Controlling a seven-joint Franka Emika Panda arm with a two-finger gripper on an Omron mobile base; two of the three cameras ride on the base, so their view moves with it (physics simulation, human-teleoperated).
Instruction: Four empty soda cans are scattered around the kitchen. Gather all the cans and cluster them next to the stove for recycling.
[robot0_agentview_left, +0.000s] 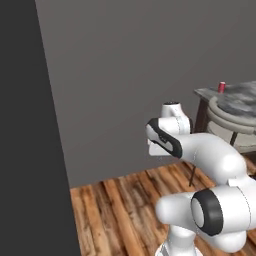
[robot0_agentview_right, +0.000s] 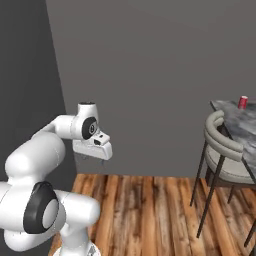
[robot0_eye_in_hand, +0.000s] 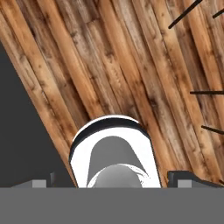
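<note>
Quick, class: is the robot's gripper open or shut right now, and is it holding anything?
Gripper: open, fingers spread wide, holding nothing, pointing down at the wooden floor.

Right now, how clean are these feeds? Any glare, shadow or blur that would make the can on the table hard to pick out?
Left base view: flat even light, no glare; the red can is small and soft-edged on the grey table. Right base view: same flat light, can clearer against the wall. Hand view: floorboards sharp, no glare.
</note>
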